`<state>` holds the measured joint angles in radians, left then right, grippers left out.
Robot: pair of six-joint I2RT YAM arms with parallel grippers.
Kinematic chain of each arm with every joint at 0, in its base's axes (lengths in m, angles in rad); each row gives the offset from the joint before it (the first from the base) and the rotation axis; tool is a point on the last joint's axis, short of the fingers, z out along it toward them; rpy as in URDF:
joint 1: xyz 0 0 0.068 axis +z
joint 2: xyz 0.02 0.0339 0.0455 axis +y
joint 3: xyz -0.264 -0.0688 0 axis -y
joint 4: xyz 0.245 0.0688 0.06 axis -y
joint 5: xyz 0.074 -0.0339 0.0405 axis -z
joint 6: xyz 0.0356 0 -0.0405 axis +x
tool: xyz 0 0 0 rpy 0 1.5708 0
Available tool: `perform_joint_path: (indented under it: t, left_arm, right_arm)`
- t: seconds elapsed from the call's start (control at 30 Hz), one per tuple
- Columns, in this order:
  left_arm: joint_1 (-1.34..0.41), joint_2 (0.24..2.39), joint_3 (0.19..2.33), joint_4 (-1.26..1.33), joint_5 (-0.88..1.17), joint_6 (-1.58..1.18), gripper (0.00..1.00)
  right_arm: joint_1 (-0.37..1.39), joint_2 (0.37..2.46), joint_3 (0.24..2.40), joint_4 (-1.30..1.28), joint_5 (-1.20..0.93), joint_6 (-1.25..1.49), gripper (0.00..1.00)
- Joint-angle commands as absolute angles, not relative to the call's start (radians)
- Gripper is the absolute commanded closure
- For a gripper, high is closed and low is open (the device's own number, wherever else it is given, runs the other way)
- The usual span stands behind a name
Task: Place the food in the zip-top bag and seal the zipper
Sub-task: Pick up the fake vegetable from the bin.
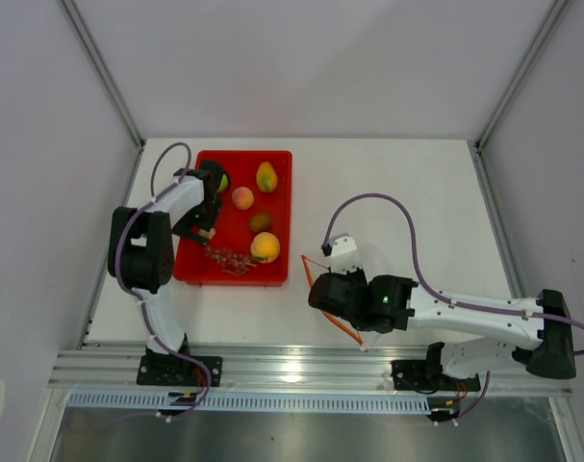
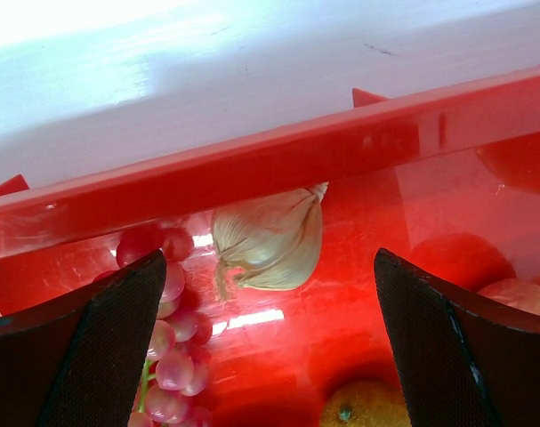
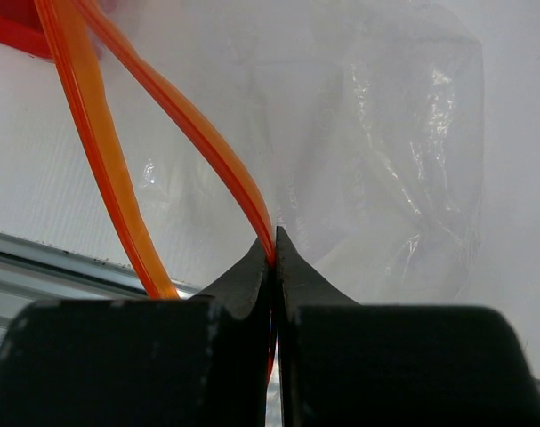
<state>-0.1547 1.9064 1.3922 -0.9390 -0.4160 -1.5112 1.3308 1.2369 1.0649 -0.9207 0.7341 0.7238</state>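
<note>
The food lies in a red tray (image 1: 282, 207): green apple (image 1: 222, 182), mango (image 1: 266, 176), peach (image 1: 242, 197), kiwi (image 1: 261, 221), orange (image 1: 265, 247) and grape bunch (image 1: 230, 258). My left gripper (image 1: 203, 232) hangs open over the tray's left side. In the left wrist view its fingers (image 2: 100, 347) stand wide apart, with the pale garlic-like bulb (image 2: 274, 236) just beyond them, the grapes (image 2: 167, 356) at left and the kiwi (image 2: 367, 405) below. My right gripper (image 3: 273, 253) is shut on the orange-red zipper (image 3: 207, 133) of the clear zip-top bag (image 3: 385, 151), right of the tray. The bag's mouth gapes.
The tray's left wall (image 2: 278, 169) runs across the left wrist view just behind the bulb. The zipper strip (image 1: 352, 335) reaches toward the table's front rail (image 1: 292, 366). Frame posts stand at the back corners.
</note>
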Motion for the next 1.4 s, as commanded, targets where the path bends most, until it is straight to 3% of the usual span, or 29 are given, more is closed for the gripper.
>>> perform_joint_path:
  t: [0.0, 0.27, 0.9, 1.37]
  left_arm:
    - [-0.146, 1.927, 1.448, -0.965, -0.44, -1.545, 0.0]
    - [-0.146, 1.953, 1.49, -1.051, -0.43, -1.614, 0.01]
    - [-0.127, 1.913, 1.433, -0.894, -0.422, -1.488, 0.02]
    - [-0.115, 1.954, 1.434, -0.882, -0.38, -1.463, 0.13]
  right_arm:
    - [1.325, 1.209, 1.058, -0.907, 0.742, 0.721, 1.0]
    - [1.321, 1.177, 1.042, -0.897, 0.739, 0.718, 1.0]
    - [1.319, 1.149, 1.026, -0.884, 0.735, 0.71, 1.0]
    - [1.319, 1.124, 1.019, -0.888, 0.744, 0.71, 1.0]
